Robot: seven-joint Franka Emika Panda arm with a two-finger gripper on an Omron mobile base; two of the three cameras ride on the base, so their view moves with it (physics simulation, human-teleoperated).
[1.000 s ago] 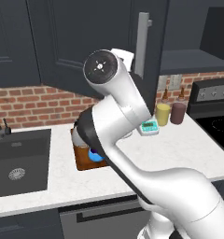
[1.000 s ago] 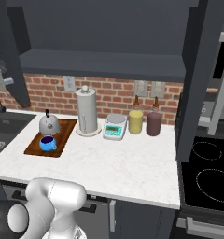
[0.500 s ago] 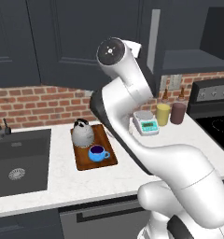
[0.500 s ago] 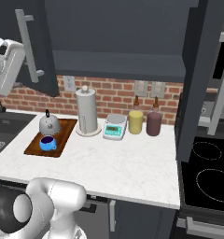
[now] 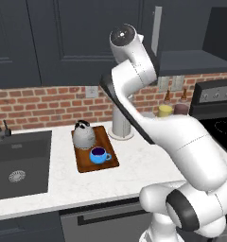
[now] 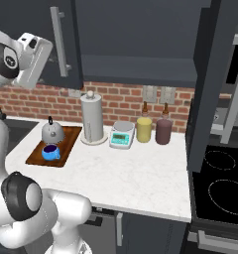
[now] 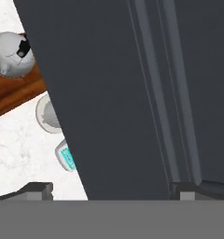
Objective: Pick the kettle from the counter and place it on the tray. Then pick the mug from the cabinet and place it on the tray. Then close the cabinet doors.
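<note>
Brick-backed kitchen, dark charcoal cabinet overhead, white marbled counter running from a dark sink at its left end to a black stove at its right.

Sitting on the counter's left part, just right of the sink: the tray, long side running front to back. Standing on the tray's back half: the kettle, upright, black knob up. Resting on the tray's front half, just ahead of the kettle: the mug, handle pointing right. Standing along the counter's back edge, right of the tray: paper-towel roll, then kitchen scale, yellow canister, maroon canister.

Hanging partly open at the cabinet's left: one of the cabinet doors, bar handle facing outward. Standing well open at the right: the other door, reaching down past the counter's right end.

Hovering high beside the left door: the gripper. Showing both fingertips at the bottom of the hand view, spread wide, almost fully apart, with nothing clamped between them. Facing the flat dark door panel at close range; contact with the panel impossible to tell.
</note>
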